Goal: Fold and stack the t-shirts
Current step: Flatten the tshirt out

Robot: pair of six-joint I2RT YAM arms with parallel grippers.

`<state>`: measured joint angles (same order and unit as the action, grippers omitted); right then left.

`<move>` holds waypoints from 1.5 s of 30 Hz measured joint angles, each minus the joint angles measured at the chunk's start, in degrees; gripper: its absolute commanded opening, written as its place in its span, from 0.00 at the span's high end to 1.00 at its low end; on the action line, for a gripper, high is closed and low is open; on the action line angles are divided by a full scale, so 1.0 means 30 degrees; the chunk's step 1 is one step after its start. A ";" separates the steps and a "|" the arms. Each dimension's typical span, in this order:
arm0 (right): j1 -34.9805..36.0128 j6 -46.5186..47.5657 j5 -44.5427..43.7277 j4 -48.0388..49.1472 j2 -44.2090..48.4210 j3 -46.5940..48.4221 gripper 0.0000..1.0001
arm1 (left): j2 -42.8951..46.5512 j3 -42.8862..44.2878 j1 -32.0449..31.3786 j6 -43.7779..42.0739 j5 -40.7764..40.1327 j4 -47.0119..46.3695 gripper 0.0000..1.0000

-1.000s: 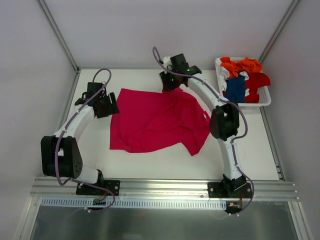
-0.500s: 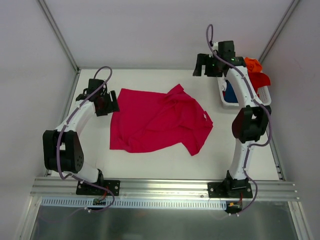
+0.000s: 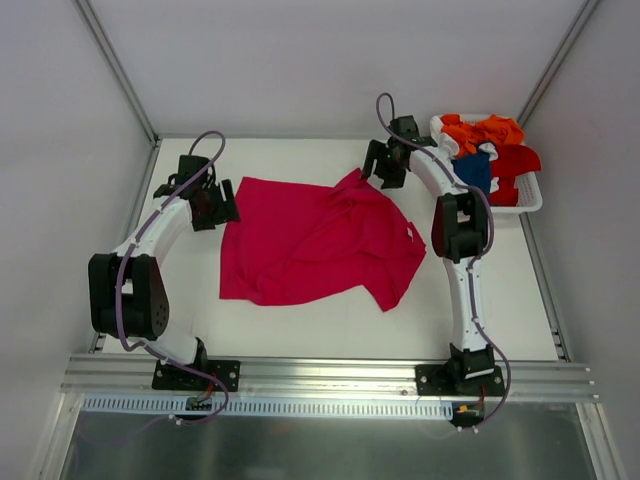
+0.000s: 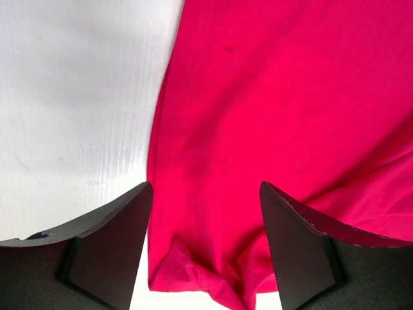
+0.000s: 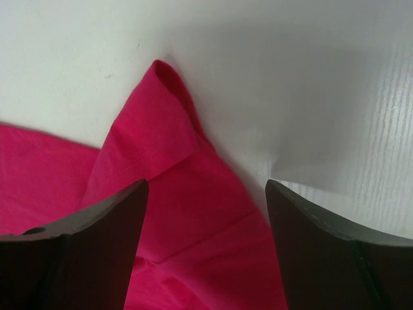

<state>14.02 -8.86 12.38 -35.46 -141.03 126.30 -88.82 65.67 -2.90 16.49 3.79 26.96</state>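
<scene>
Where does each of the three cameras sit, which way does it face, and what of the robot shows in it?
Top external: above and behind the robot, facing down on the table; the left arm and right arm show, bases at the bottom.
Left wrist: on the left arm, facing down past the open left gripper at an edge of the crimson-pink t-shirt.
Right wrist: on the right arm, facing down past the open right gripper at that shirt's pointed corner.
Shared: all three show this shirt and the table.

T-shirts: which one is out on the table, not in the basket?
The crimson-pink t-shirt, spread out on the table; the orange, red and dark blue ones sit bunched in the white basket.
</scene>
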 measured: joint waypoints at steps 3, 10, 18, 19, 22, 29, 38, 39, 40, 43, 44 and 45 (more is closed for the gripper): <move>-0.0117 -0.0554 0.0058 0.0437 -0.0087 0.0000 0.26 | 0.0000 0.0000 0.0000 -0.0007 -0.0015 0.0000 0.31; -0.0204 -0.2047 0.0168 0.2251 -0.0576 0.0284 0.37 | 0.0131 -0.0015 0.0000 -0.0015 -0.0357 0.0000 0.31; -0.0073 -0.2943 0.0255 0.2856 -0.1428 0.0612 0.48 | 0.0168 -0.0015 0.0372 -0.0022 -0.0430 0.0015 0.31; -0.0036 -0.3031 0.0248 0.2922 -0.1515 0.0670 0.53 | 0.0168 -0.0015 0.0415 -0.0022 -0.0437 0.0015 0.31; 0.0117 -0.3315 0.0306 0.3082 -0.1902 0.1020 0.67 | 0.0168 -0.0015 0.0641 -0.0022 -0.0437 0.0029 0.31; 0.0423 -0.3461 0.0313 0.3009 -0.2295 0.1508 0.88 | 0.0066 0.0022 0.0750 -0.0022 -0.0430 0.0044 0.30; 0.0393 -0.3322 0.0291 0.2863 -0.2273 0.1508 0.99 | -0.4182 0.4444 0.1239 0.0328 -0.0277 0.0372 0.24; 0.0393 -0.3271 0.0291 0.2798 -0.2237 0.1508 1.00 | -0.5005 0.5442 0.1246 0.0437 -0.0277 0.0437 0.23; 0.0393 -0.3198 0.0284 0.2739 -0.2186 0.1508 0.99 | -0.5916 0.6506 0.1246 0.0590 -0.0277 0.0408 0.23; 0.0393 -0.2980 0.0299 0.2637 -0.1836 0.1501 0.99 | -0.8466 0.9508 0.1246 0.1056 -0.0204 0.0168 0.22; 0.0393 -0.2936 0.0306 0.2630 -0.1668 0.1501 0.99 | -0.9049 1.0200 0.1246 0.1173 -0.0095 0.0044 0.22; 0.0393 -0.2871 0.0321 0.2608 -0.1479 0.1501 0.99 | -0.9821 1.1045 0.1246 0.1311 0.0022 0.0073 0.22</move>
<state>15.20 -17.47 13.34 -27.64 -145.47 130.80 -118.28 98.80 0.84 20.43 3.86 27.18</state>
